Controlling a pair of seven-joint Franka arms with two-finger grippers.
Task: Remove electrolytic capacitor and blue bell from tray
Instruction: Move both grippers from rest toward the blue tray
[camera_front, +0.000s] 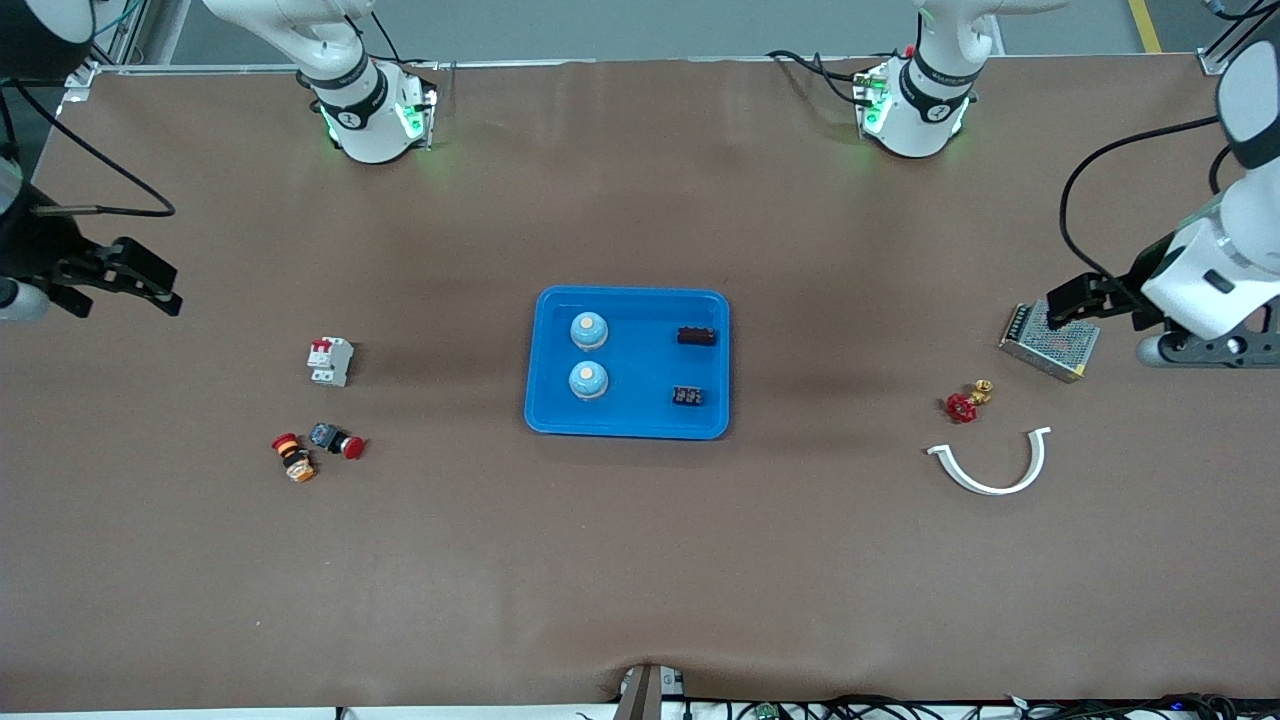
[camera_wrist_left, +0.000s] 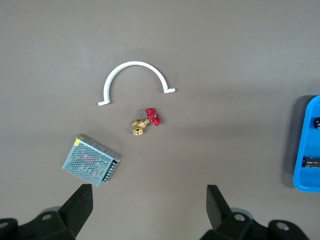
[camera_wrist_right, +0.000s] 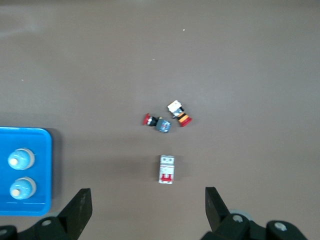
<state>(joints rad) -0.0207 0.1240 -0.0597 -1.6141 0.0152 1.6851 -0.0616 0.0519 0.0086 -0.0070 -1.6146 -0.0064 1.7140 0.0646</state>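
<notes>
The bright blue shallow plastic tray (camera_front: 628, 362) with rounded corners sits at the centre of the front view on the brown table (camera_front: 640, 560). Inside it are two pale blue domed bells (camera_front: 589, 329) with cream buttons on top, one above the other in the frame, and, toward the left arm's end of the tray, two small dark blocky components (camera_front: 696, 336); which of these is the electrolytic capacitor I cannot tell. Nothing has left the tray, so by my reading the task has not begun: both removals remain.

Outside the tray, at centre-left of the front view, lie a white circuit breaker with red levers (camera_front: 330, 360) and two red-capped push-button switches (camera_front: 318, 449). At centre-right lie a red-handled brass valve (camera_front: 967, 402), a white curved plastic clip (camera_front: 992, 464) and a perforated metal power supply box (camera_front: 1048, 340).

The left gripper (camera_front: 1075, 300) hangs at the right edge of the front view, over the metal box, jaws spread wide and holding nothing. The right gripper (camera_front: 140, 280) hangs at the left edge over bare table, jaws likewise wide apart and empty. Both are well apart from the tray.
</notes>
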